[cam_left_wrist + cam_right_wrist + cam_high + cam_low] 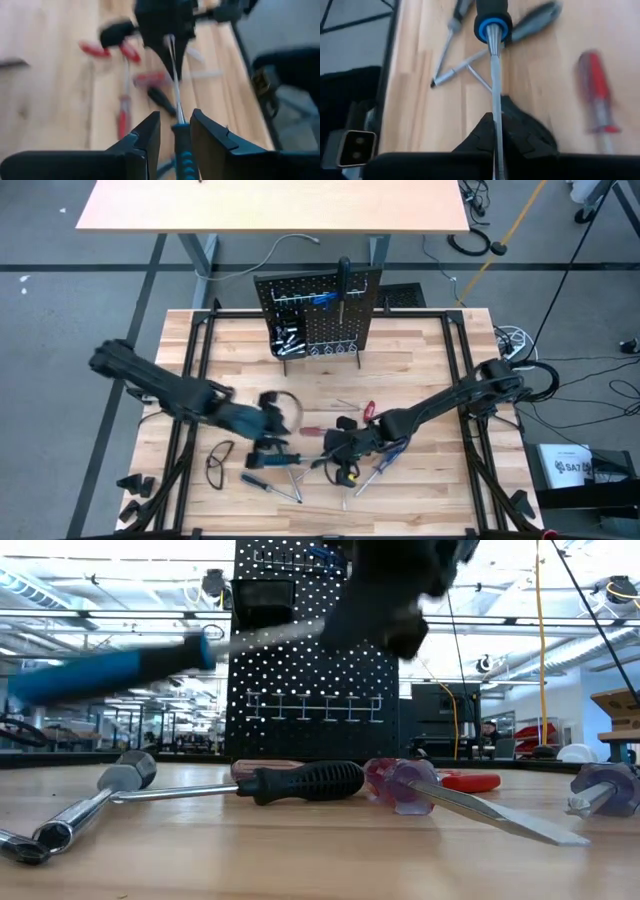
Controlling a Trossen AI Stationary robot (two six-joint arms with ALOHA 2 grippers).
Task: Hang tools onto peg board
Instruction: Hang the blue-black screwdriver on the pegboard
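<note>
Blue-and-black-handled screwdriver (492, 22) hangs above the wooden surface (420, 370), well short of the black perforated peg board (318, 315). Right pincer (495, 142) is clenched on its steel shaft; left pincer (174, 135) stands released, straddling the handle. Long axis runs pincer to pincer; right arm carries it.

Peg board (322, 315) upright at the far middle edge of the tabletop (420, 370). Left gripper (272, 442) and right gripper (335, 450) facing each other near the front centre, a screwdriver (492, 60) spanning between them, lifted clear of the tabletop. Glasses (219, 460) left of the grippers. Pliers (367, 409) just behind the right gripper. More screwdrivers (270, 483) scattered in front of both.
</note>
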